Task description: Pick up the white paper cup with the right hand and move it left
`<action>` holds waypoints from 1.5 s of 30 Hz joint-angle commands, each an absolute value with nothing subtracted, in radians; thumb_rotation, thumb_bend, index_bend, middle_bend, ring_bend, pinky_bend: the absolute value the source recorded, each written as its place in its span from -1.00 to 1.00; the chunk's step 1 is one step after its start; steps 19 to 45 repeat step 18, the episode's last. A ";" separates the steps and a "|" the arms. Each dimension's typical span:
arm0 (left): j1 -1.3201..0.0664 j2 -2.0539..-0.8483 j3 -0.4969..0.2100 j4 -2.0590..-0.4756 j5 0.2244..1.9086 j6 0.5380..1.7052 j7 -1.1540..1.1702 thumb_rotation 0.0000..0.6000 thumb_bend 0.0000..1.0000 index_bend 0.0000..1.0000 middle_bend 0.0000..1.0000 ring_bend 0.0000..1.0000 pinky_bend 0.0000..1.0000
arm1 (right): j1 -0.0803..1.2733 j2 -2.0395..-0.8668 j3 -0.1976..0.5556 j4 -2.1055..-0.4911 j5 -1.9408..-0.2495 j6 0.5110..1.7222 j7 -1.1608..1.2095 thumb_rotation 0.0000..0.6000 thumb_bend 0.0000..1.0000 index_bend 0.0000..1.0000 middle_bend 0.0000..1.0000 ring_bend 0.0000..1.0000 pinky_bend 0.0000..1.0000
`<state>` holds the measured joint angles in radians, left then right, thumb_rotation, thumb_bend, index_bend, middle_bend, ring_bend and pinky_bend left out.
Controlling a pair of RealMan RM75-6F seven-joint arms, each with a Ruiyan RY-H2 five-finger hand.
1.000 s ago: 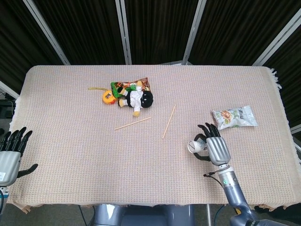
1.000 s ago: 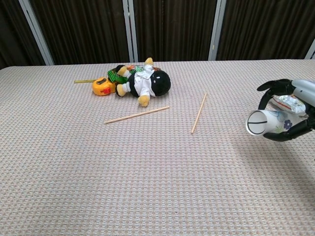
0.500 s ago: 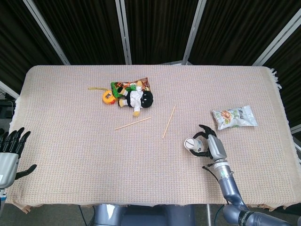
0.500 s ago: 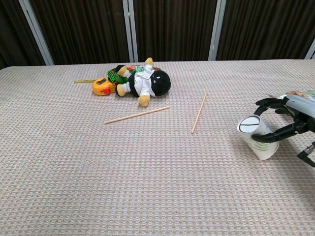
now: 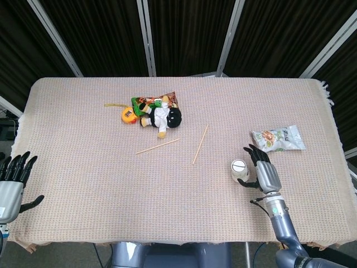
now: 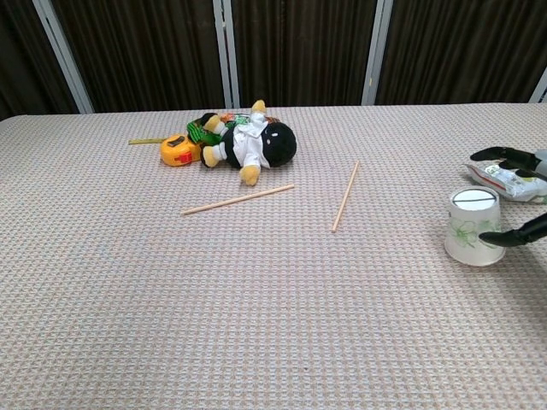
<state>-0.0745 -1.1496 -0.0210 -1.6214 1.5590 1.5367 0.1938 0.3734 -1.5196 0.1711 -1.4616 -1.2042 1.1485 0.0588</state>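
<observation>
From the head view we're seeing the white paper cup (image 5: 239, 169) standing upside down on the woven tablecloth (image 5: 83, 151), near the right side, just left of our right hand (image 5: 264, 174). That hand's fingers are spreading open around the cup, gripping nothing. Our left hand (image 5: 12, 181) is hanging off the near left edge, fingers apart. A snack bag (image 5: 277, 138) is lying beyond the right hand.

From the chest view, the cup (image 6: 473, 226) is sitting base up, with dark fingertips (image 6: 513, 233) just beside it. Two wooden sticks (image 6: 346, 196) are lying mid-table, and the plush toy (image 6: 252, 143) and orange tape measure (image 6: 177, 150) farther back.
</observation>
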 commanded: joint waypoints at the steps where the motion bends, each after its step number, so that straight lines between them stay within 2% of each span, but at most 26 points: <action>1: -0.075 -1.150 -0.021 -1.621 1.559 1.536 0.194 1.00 -0.94 -1.00 -1.00 -1.00 -1.00 | 0.354 -1.473 0.148 -1.496 -1.232 1.168 0.035 1.00 -0.73 -0.87 -1.00 -1.00 -1.00; 5: -0.073 -1.150 -0.020 -1.618 1.561 1.538 0.190 1.00 -0.95 -1.00 -1.00 -1.00 -1.00 | 0.325 -1.413 0.106 -1.499 -1.317 1.234 -0.016 1.00 -0.75 -0.78 -1.00 -1.00 -1.00; 8: -0.073 -1.151 -0.019 -1.615 1.561 1.537 0.186 1.00 -0.95 -1.00 -1.00 -1.00 -1.00 | 0.304 -1.392 0.081 -1.477 -1.375 1.292 -0.053 1.00 -0.80 -0.87 -1.00 -1.00 -1.00; 13: -0.075 -1.158 -0.014 -1.600 1.569 1.532 0.186 1.00 -0.95 -1.00 -1.00 -1.00 -1.00 | 0.235 -1.382 0.039 -1.383 -1.511 1.488 -0.174 1.00 -0.91 -0.99 -1.00 -1.00 -1.00; 17: -0.077 -1.165 -0.011 -1.590 1.572 1.527 0.189 1.00 -0.95 -1.00 -1.00 -1.00 -1.00 | 0.205 -1.377 0.028 -1.358 -1.549 1.551 -0.187 1.00 -0.93 -1.00 -1.00 -1.00 -1.00; 45: -0.077 -1.166 -0.011 -1.590 1.572 1.527 0.190 1.00 -0.95 -1.00 -1.00 -1.00 -1.00 | 0.202 -1.374 0.027 -1.358 -1.550 1.555 -0.188 1.00 -0.93 -1.00 -1.00 -1.00 -1.00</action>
